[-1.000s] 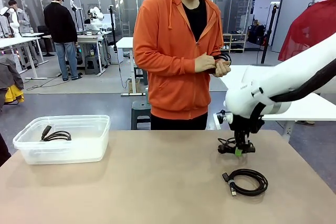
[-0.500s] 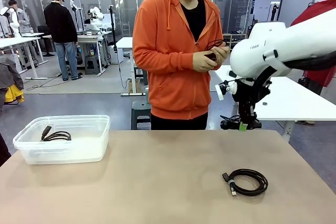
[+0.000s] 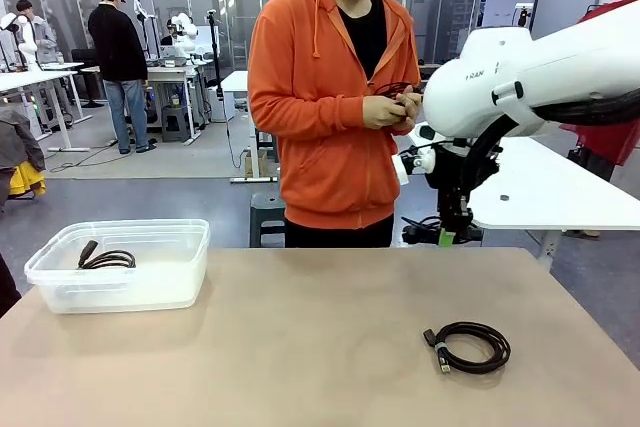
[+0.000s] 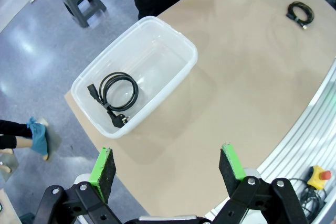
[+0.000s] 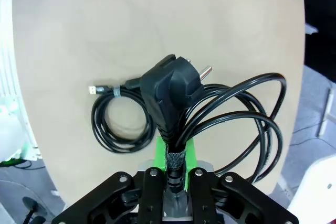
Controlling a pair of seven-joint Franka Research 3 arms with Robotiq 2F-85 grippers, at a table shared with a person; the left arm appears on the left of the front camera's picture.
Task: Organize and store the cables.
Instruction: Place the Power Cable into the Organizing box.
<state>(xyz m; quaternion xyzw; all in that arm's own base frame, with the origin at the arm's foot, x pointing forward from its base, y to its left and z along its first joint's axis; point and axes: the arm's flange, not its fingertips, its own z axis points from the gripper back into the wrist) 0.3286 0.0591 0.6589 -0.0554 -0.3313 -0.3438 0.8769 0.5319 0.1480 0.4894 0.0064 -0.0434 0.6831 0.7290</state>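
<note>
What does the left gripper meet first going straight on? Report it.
Likely the bare table just beside the clear bin, where the open left gripper points. Depth is unclear; it might clip the bin's wall.

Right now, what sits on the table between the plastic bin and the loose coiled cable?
Nothing: that stretch of table is bare from the bin to the cable, as the front and left wrist views show.

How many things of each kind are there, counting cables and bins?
Cables: 4 (bin cable, table cable, gripped cable in the right gripper, hand cable in the person's hands)
Bin: 1
Total: 5
</note>
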